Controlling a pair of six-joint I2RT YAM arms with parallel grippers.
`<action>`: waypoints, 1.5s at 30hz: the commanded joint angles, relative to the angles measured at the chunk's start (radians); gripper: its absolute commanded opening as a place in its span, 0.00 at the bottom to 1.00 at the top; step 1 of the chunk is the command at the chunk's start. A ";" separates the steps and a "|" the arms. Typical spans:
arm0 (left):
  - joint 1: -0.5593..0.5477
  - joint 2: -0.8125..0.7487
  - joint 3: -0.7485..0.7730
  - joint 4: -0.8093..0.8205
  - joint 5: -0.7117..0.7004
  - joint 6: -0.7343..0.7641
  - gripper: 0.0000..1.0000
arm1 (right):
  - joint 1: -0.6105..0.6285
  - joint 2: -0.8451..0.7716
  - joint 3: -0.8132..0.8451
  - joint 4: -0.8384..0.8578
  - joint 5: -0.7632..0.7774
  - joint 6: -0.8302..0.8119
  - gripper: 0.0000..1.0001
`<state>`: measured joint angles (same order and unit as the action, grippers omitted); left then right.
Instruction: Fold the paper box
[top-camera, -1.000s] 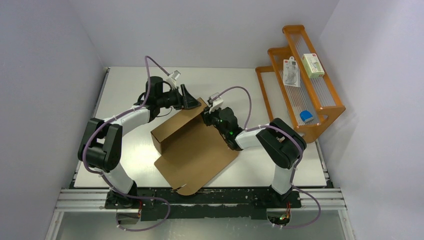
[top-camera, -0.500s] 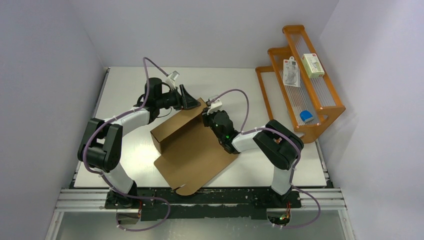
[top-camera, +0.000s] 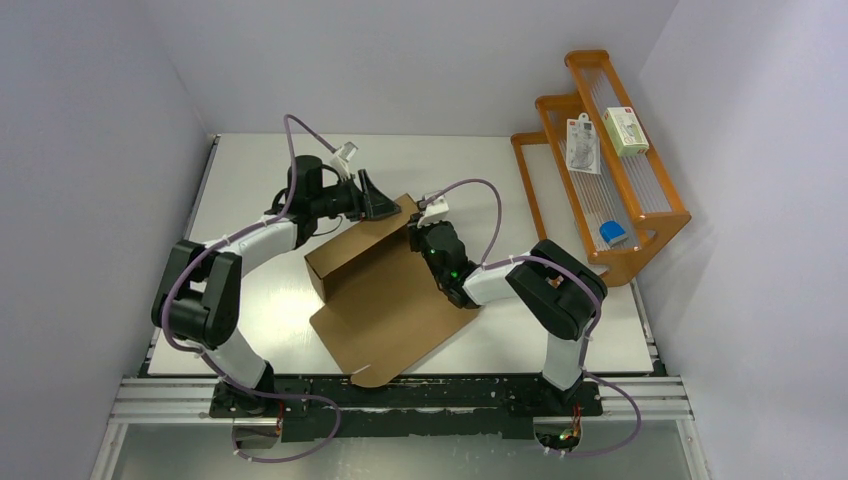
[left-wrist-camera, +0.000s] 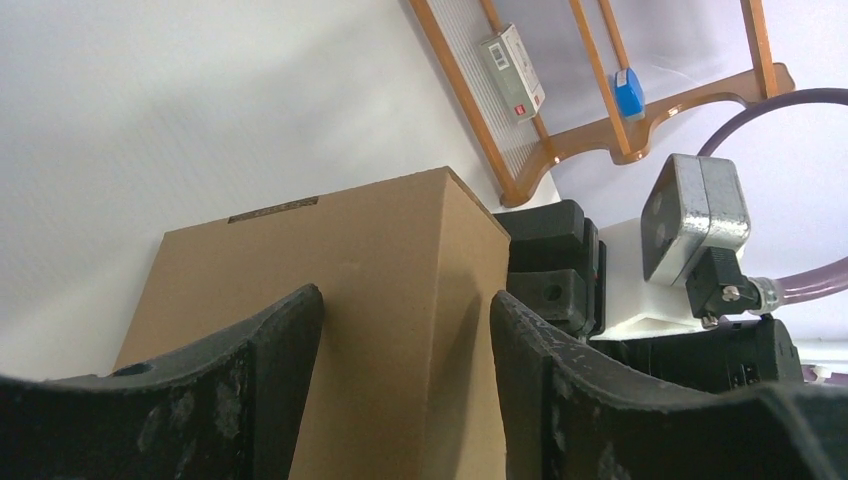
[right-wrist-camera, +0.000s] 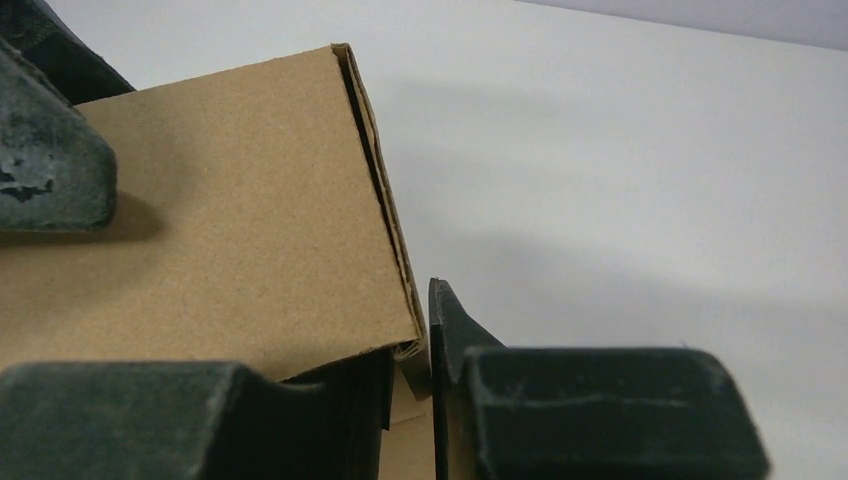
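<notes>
Right wrist view catches right claw nipping the paper box wall; overhead hides that. Left claw gapes wide.

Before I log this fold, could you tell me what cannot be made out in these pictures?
- Top view: print on the white packages on the orange rack, too small.
- Top view: tips of the right pincer, hidden under its own wrist.
- Left wrist view: paper box base, hidden behind the left pincer.
- Right wrist view: most of the box, cut off by the frame edges.
</notes>
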<state>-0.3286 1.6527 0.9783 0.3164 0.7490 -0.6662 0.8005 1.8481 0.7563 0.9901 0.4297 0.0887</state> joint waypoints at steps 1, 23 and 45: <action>-0.011 -0.042 -0.003 -0.129 0.045 0.038 0.69 | -0.022 -0.026 0.001 0.000 0.055 0.008 0.21; -0.160 -0.314 0.259 -0.823 -0.742 0.382 0.80 | -0.097 -0.419 -0.146 -0.328 -0.052 0.113 0.73; -0.799 -0.211 0.415 -1.148 -1.604 0.433 0.79 | -0.217 -0.910 -0.410 -0.429 -0.103 0.256 0.96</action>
<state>-1.0531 1.3705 1.3483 -0.7483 -0.6209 -0.2394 0.5900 0.9958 0.3901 0.5331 0.2844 0.3443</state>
